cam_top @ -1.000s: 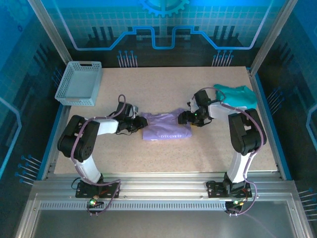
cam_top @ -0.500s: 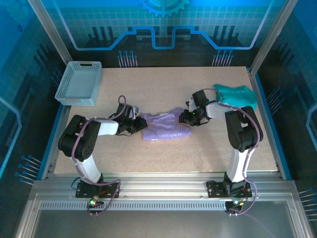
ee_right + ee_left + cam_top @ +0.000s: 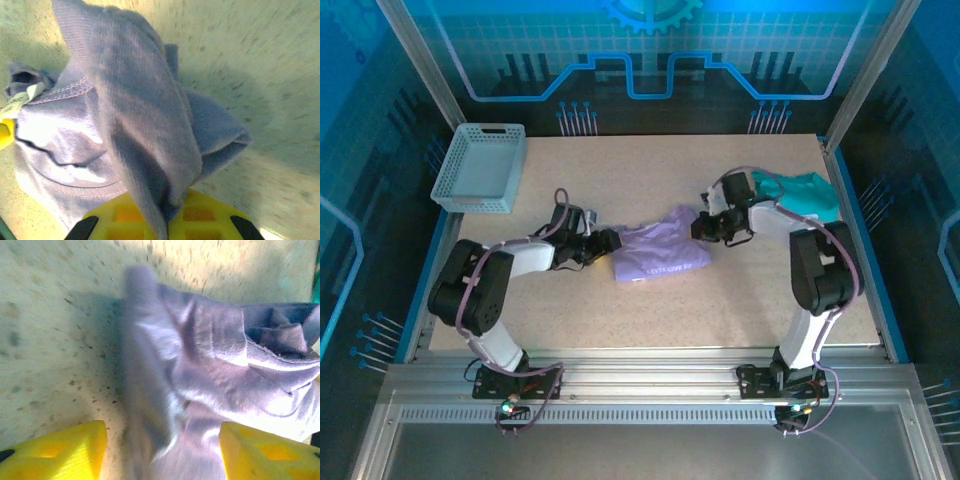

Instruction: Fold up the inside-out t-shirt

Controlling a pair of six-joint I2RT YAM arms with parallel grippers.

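The lavender inside-out t-shirt (image 3: 660, 252) lies folded into a small packet at mid table. My left gripper (image 3: 610, 240) is at its left edge. In the left wrist view that gripper (image 3: 162, 442) is open, its yellow fingers (image 3: 60, 452) wide apart with loose purple cloth (image 3: 210, 355) lying between them. My right gripper (image 3: 698, 226) is at the shirt's right back corner. Seen from the right wrist, the gripper (image 3: 167, 212) is shut on a fold of the shirt (image 3: 135, 100), which rises in a peak from the table.
A pale blue basket (image 3: 480, 168) stands at the back left. A teal-green garment (image 3: 800, 192) lies at the back right, just behind the right arm. Metal frame rails run along the table's edges.
My left gripper has opened and let go of the shirt's left edge. My right gripper has shut on the right corner and pulled it up and back, shifting the packet slightly.
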